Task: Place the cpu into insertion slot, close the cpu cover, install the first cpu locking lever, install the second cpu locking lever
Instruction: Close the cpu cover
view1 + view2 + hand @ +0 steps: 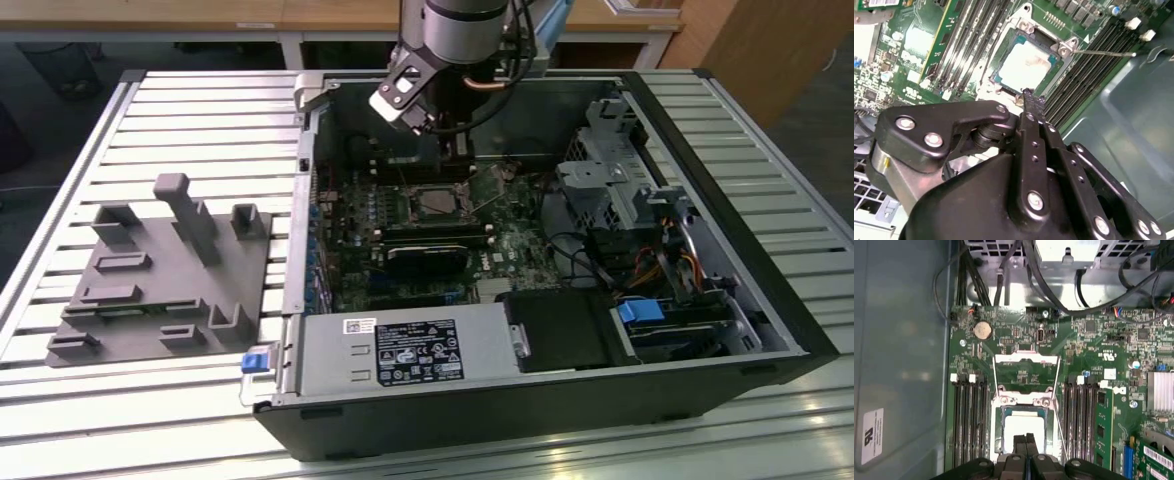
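Gripper point(1025, 439) closest to the lens: fingers pressed flat together, only a seam between them, nothing held. In both wrist views the tips sit over the near edge of the slot point(1036, 41); contact with it can't be made out.

Cpu point(1024, 67) just past the tips, seated flat in the slot, pale metal top up, bare.

Cover point(1026, 358) beyond it, swung open on its hinge and lying away from the slot, green board visible through its window. Not closed over the cpu.

One lever point(1059, 422) is unlatched, a thin rod slanting out beside the slot. Second lever point(995, 376) stands free on the opposite side, alongside the open cover.

Memory slots point(969, 425) flank the socket on both sides. Coin cell point(982, 330) farther along the board point(1019, 337), then cable bundles.

Exterior view: arm point(461, 30) reaches down into the open case point(787, 330), which lies on a slatted table point(187, 110). Grey fixture point(160, 270) sits on the table at the exterior view's left, well apart from the arm.
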You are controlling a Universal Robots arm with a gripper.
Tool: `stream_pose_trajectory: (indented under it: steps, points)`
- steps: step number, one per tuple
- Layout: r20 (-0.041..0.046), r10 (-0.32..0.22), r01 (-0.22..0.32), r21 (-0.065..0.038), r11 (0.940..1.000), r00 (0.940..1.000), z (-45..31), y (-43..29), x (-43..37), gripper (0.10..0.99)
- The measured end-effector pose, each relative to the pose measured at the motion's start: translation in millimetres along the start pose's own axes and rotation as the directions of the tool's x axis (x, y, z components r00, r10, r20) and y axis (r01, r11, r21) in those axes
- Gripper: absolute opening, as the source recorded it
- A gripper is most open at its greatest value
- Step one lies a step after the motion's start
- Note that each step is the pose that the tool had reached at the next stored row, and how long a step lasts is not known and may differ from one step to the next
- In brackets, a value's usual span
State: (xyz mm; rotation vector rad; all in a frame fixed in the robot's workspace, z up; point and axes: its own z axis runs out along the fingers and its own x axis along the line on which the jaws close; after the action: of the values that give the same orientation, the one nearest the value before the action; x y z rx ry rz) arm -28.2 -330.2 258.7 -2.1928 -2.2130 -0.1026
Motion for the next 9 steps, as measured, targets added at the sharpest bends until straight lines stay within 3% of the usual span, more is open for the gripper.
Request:
stream_pose_trajectory:
  steps: [5, 9]
  points:
    - [-0.0003, 0.000, 0.000, 0.000, 1.0000, 1.0000, -3.5, 1.1, 0.3, 0.122]
    - [-0.0019, 0.000, 0.000, 0.000, 1.0000, 1.0000, -3.3, 10.4, 0.2, 0.122]
